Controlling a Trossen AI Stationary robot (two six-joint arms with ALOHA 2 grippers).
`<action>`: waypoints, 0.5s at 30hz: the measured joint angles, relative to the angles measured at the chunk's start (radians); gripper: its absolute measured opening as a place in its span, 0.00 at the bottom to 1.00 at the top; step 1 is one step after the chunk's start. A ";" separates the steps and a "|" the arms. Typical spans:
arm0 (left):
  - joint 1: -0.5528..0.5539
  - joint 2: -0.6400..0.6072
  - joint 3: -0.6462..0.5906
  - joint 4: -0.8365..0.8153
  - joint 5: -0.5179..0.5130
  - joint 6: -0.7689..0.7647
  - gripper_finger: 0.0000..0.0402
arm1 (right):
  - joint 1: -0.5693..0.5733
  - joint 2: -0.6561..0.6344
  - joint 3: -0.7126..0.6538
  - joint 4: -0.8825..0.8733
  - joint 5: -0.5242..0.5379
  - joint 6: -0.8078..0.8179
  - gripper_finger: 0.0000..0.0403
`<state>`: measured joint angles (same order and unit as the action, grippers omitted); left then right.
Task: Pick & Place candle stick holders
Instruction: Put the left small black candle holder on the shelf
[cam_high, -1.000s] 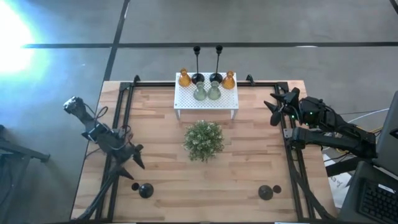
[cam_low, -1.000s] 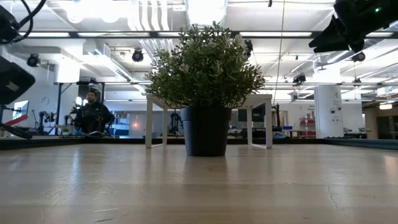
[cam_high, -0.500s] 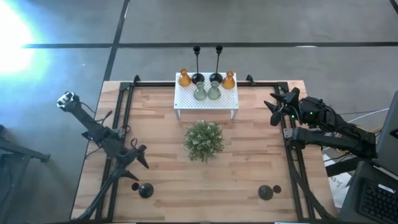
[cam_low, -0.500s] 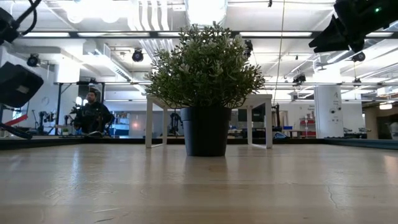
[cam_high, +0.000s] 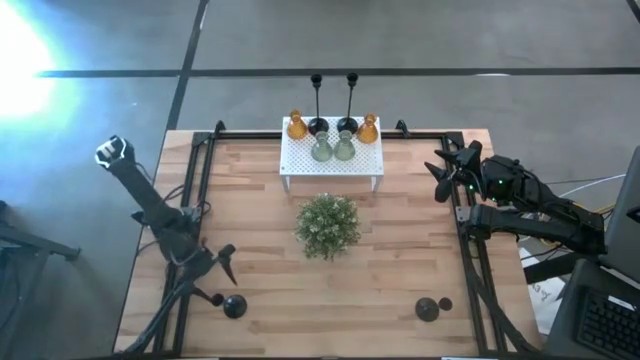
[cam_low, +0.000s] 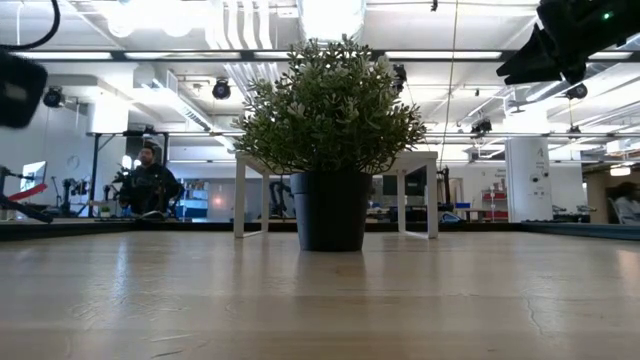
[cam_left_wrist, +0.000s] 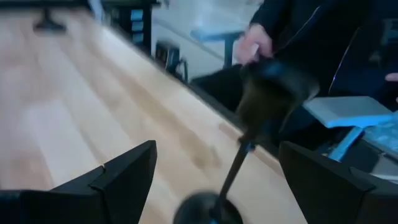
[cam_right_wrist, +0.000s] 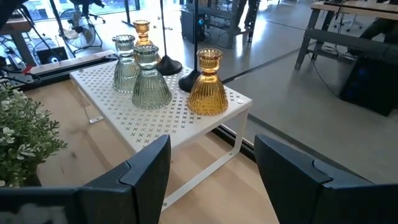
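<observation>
We note the left gripper (cam_high: 222, 262), fingers spread wide and empty, near the table's front-left corner; the tall black holder (cam_high: 234, 306) stands upright just beyond it.

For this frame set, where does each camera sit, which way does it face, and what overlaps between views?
High: overhead, straight down on the table; both arms, left gripper and right gripper.
Low: table height, level past the plant into the room; arm parts at the top corners.
Left wrist: past open fingers at a tall black holder, a person behind.
Right wrist: past open fingers at the white stand.
Shared: plant in high, low, right wrist.
</observation>
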<state>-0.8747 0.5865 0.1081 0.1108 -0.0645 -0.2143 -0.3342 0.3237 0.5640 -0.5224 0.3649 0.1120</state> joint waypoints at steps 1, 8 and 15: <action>-0.017 0.012 0.000 0.030 -0.018 0.024 0.85 | 0.000 0.000 0.000 0.000 0.000 0.000 0.56; -0.058 0.069 0.002 0.059 -0.044 0.072 0.85 | 0.000 0.000 0.000 0.000 0.000 0.000 0.56; -0.057 0.131 0.002 0.077 -0.073 0.049 0.85 | 0.000 0.000 0.000 0.000 0.000 0.000 0.56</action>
<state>-0.9318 0.7172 0.1097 0.1875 -0.1377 -0.1652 -0.3340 0.3237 0.5640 -0.5225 0.3649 0.1120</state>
